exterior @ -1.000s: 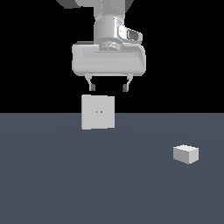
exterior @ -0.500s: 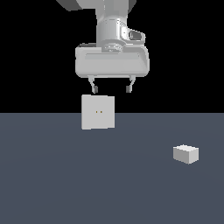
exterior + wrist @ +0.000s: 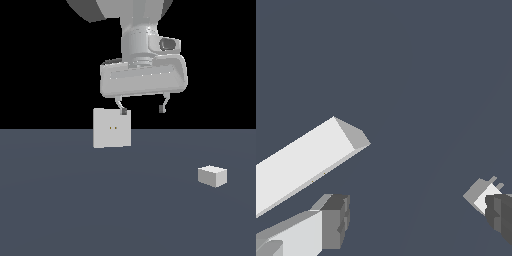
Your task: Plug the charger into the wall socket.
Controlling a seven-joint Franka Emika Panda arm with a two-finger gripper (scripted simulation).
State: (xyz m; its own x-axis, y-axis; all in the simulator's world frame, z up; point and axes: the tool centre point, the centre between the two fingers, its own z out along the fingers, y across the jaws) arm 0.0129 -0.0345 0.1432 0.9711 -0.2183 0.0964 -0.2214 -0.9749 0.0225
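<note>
I am holding the gripper with its jaws spread and empty, high above the floor. The small plain white box-shaped charger is lying well below it, off toward the exterior view's right, far from the flat upright white square wall socket. It looks rigid and light; I would pinch its flat opposite sides.

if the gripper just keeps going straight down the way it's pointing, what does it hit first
Probably bare floor. The open gripper points down, with the wall socket beside one finger and the charger well off to the side; depth is unclear.
</note>
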